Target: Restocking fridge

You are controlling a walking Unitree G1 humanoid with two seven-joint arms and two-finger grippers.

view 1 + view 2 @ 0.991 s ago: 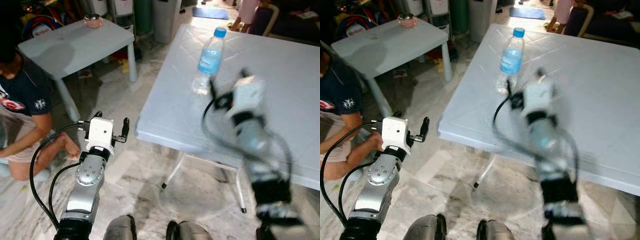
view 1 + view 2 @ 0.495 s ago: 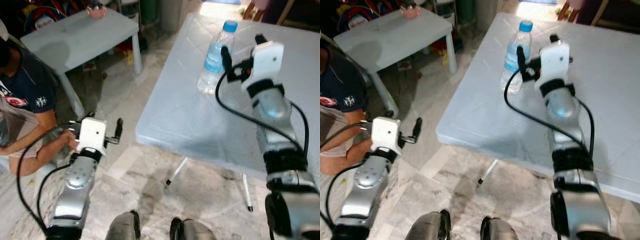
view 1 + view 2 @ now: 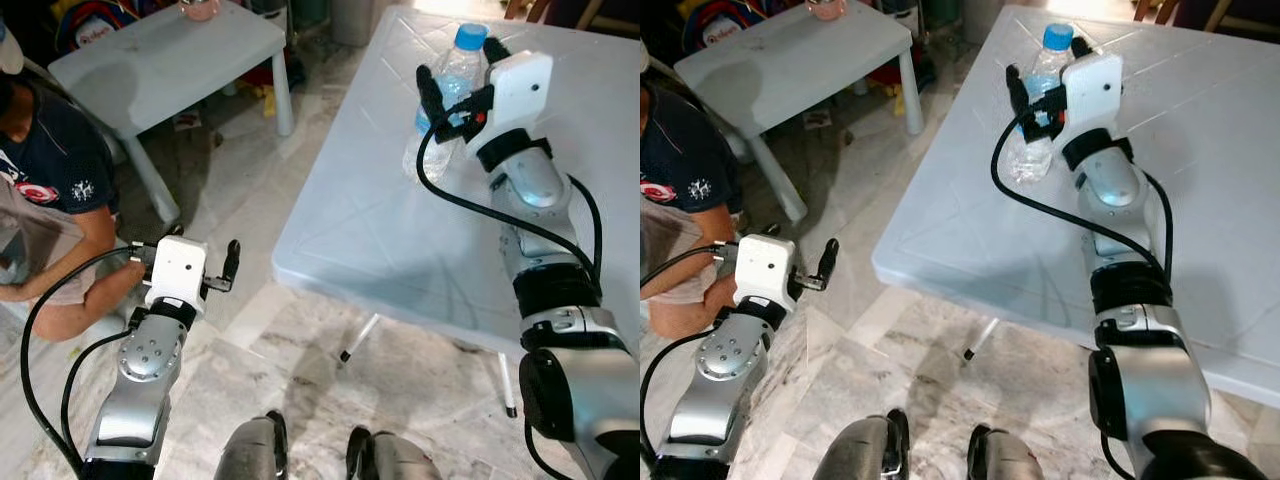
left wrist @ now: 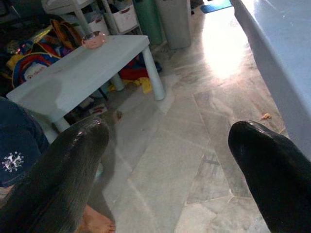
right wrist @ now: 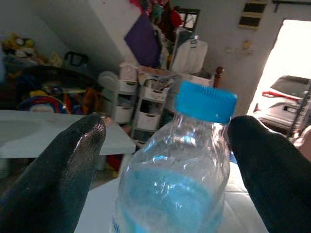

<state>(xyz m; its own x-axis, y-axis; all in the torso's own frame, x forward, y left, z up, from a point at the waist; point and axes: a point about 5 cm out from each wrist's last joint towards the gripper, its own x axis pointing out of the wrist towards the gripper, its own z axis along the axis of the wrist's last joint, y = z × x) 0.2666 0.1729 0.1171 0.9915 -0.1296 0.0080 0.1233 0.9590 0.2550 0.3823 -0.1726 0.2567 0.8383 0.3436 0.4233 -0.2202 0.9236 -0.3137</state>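
Item: water bottle (image 3: 447, 110), clear with blue cap and label, upright on the large pale tabletop (image 3: 380, 230), near its corner.

Right pincer (image 3: 452, 72): we see it spread wide at the bottle's upper part, one black finger on either side of the bottle; whether the fingers touch it we cannot tell.

Left pincer (image 3: 203, 253): released, grasping nothing, held low over the marble floor (image 3: 300, 370), well apart from the bottle.

Beyond the bottle: small tabletop (image 3: 170, 60) bearing a pink cup (image 4: 93, 39). A person (image 3: 50, 200) sits on the floor beside the left pincer.
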